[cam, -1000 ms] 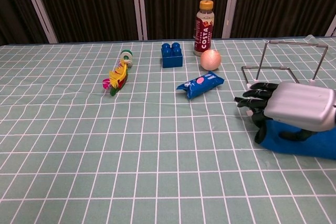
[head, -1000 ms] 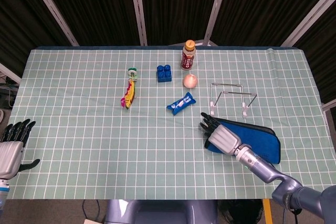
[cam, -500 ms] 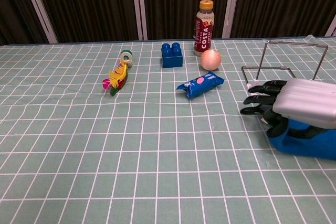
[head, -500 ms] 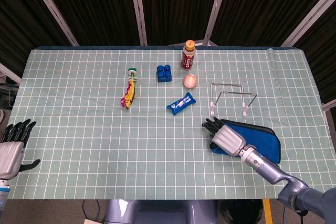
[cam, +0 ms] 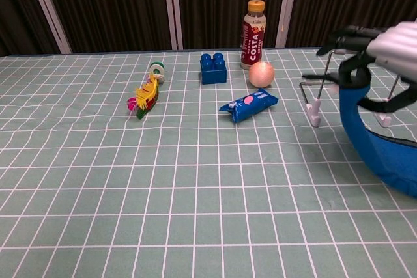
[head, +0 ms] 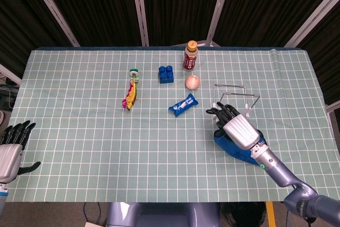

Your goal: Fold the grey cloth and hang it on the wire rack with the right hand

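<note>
The cloth (head: pixel 234 150) (cam: pixel 373 140) looks blue, not grey. My right hand (head: pixel 238 127) (cam: pixel 386 46) grips its upper end and holds it off the table, so the cloth hangs down in a curve. The hand is just in front of the wire rack (head: pixel 230 85) (cam: pixel 316 84), at about the height of its top bar in the chest view. Part of the rack is hidden behind the hand and cloth. My left hand (head: pixel 11 150) rests at the table's near left corner, fingers apart and holding nothing.
A Costa bottle (head: pixel 190 55), a blue brick (head: pixel 166 74) and a peach-coloured ball (head: pixel 192 82) stand at the back middle. A blue snack packet (head: pixel 183 104) lies left of the rack. A colourful toy (head: pixel 132 92) lies further left.
My right hand has risen and moved back toward the rack, lifting the cloth from lying flat on the table to hanging from the hand. The left hand has not moved.
</note>
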{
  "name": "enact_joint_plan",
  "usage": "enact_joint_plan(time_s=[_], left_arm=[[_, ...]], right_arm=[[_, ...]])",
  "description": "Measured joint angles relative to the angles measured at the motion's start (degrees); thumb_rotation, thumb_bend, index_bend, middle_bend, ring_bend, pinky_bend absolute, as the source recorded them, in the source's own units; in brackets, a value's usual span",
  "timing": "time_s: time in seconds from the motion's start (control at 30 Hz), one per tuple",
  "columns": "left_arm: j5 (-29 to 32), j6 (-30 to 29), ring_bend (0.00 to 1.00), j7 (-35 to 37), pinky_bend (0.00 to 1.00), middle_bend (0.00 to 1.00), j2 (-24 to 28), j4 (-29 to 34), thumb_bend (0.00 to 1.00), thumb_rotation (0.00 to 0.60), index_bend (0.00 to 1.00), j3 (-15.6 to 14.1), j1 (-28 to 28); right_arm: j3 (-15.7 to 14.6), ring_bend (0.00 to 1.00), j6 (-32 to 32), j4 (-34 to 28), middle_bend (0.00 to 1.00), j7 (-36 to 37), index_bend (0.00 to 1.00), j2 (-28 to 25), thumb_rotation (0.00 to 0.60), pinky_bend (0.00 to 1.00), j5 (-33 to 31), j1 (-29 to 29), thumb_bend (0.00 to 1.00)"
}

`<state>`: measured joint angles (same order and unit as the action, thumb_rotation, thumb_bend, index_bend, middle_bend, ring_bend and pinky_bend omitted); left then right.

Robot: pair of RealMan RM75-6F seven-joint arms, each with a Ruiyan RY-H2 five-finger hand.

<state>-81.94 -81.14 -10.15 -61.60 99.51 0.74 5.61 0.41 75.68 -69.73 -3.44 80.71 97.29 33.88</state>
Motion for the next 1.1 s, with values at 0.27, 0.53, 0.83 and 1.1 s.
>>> enact_joint_plan(time_s=[0.27,0.53,0.83,1.1], left_arm=[[-3.2,-2.8,0.0,3.4,0.0,0.0,2.2,1.3,0.0,0.6,0.0,-0.7,-1.3],[-5.4,-6.8,0.0,5.1,0.0,0.0,4.0,2.3,0.0,0.6,0.0,-0.8,-2.9],[-5.6,-7.2,0.0,5.9,0.0,0.0,4.7,2.5,0.0,0.6,0.0,-0.6,-3.3],[-5.0,-6.6,0.0,5.7,0.0,0.0,4.6,2.4,0.0,0.6,0.0,-0.3,-3.2]], right_arm=[[6.8,0.0,4.1,-17.7,0.14,-0.4,0.74,-10.3,0.6,0.22,-8.0,-2.7,0.49],[11.1,0.0,8.3,-35.2,0.14,-7.5,0.76,-21.3,0.6,0.23,-14.5,-7.5,0.53],[12.5,0.0,9.5,-44.3,0.14,-18.5,0.77,-23.3,0.6,0.23,-20.2,-9.7,0.54],[14.1,0.0,7.7,-42.7,0.14,-27.6,0.78,-17.5,0.6,0.24,-28.2,-7.3,0.54]])
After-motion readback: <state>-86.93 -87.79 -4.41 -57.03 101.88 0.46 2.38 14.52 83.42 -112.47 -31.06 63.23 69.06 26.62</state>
